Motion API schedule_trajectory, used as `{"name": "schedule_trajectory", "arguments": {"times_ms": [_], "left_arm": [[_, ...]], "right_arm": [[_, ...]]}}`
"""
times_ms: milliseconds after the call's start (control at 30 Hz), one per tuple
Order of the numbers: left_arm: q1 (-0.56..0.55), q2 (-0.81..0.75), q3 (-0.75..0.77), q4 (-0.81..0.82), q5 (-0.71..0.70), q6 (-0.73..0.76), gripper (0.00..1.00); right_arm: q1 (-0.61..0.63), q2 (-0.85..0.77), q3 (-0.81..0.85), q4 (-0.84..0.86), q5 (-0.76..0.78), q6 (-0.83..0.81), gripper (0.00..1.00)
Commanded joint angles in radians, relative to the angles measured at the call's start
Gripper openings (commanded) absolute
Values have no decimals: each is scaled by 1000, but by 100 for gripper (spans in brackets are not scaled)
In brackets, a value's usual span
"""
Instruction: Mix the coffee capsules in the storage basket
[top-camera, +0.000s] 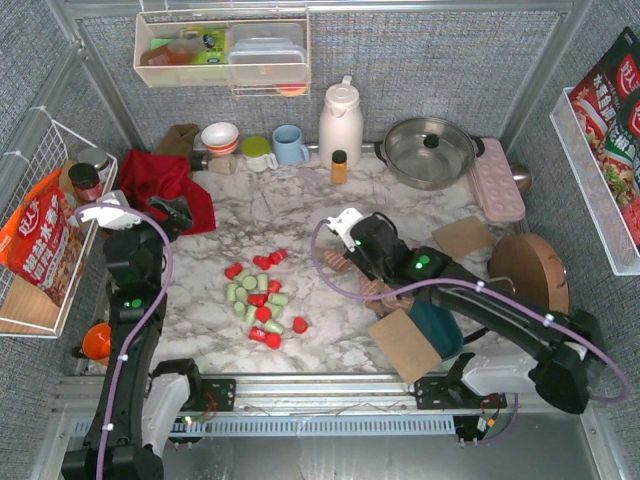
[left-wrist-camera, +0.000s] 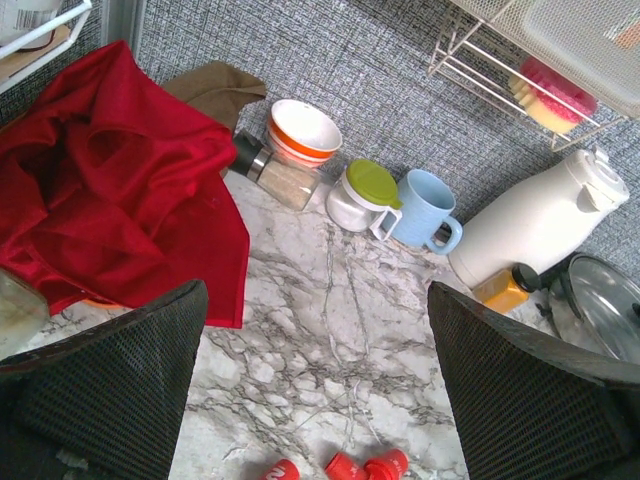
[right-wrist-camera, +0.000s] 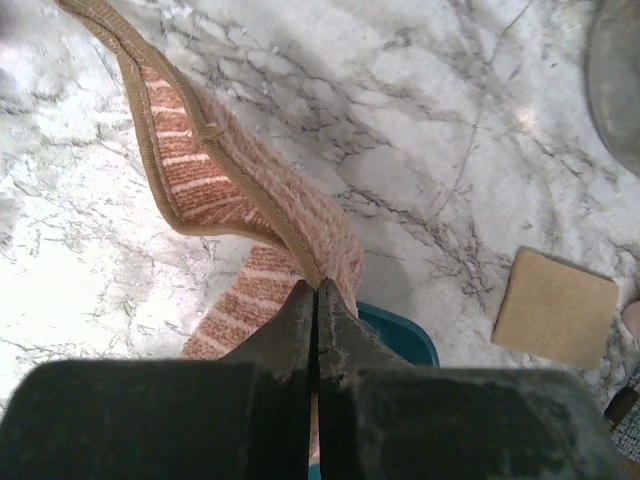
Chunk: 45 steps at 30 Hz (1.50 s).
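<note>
Nearest the arms' bases, the teal storage basket (top-camera: 441, 331) sits on the marble bench (top-camera: 300, 215) at the right, mostly hidden under the right arm, with a brown card (top-camera: 404, 346) overlapping its left side; what lies inside it cannot be seen. To its left, well apart from it and between the two arms, the coffee capsules (top-camera: 260, 298) lie in a loose cluster on the bare bench, red and pale green pods mingled, with a few red ones straggling at the far end. Just beyond the basket, the right tool (right-wrist-camera: 317, 290) is pinched tight on the bound edge of a striped cloth (right-wrist-camera: 230, 190), which curls away from the tips across the marble; in the right wrist view a teal corner of the basket shows right beneath the closed tips. Farther back on the left, the left tool (left-wrist-camera: 315, 300) is spread wide with nothing between its fingers, beside a crumpled red cloth (top-camera: 160, 180). Along the back wall stand an orange-banded bowl (top-camera: 220, 137), a blue mug (top-camera: 290, 145), a white jug (top-camera: 340, 125) and a lidded steel pot (top-camera: 430, 150).
</note>
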Motion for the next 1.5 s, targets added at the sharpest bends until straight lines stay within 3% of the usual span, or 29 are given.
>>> {"name": "schedule_trajectory", "arguments": {"times_ms": [0,133,300,433,633,900,1200,1367,1467], "left_arm": [[0,6,0,38,22,-2,99],[-1,21,8,37,63,1,99],[-9,64,36,44,247,31,99],[-53,81,47,39,295,67,99],[-222,81,46,16,291,146,99],[-444,123,78,-40,308,164,99],[-734,188,126,37,128,205,99],[-803,246,203,15,73,225,99],[-823,254,186,90,148,226,91]], "right_arm": [[2,-96,13,-17,47,30,0],[2,-209,12,14,69,39,0],[2,-338,-15,126,73,39,0],[1,-416,-83,245,58,16,0],[0,-491,-172,352,-91,-57,0],[0,-532,-213,363,-85,-86,0],[0,-544,-233,347,-269,-150,0],[0,-536,-246,350,-283,-160,0],[0,-531,-249,352,-277,-162,0]]}}
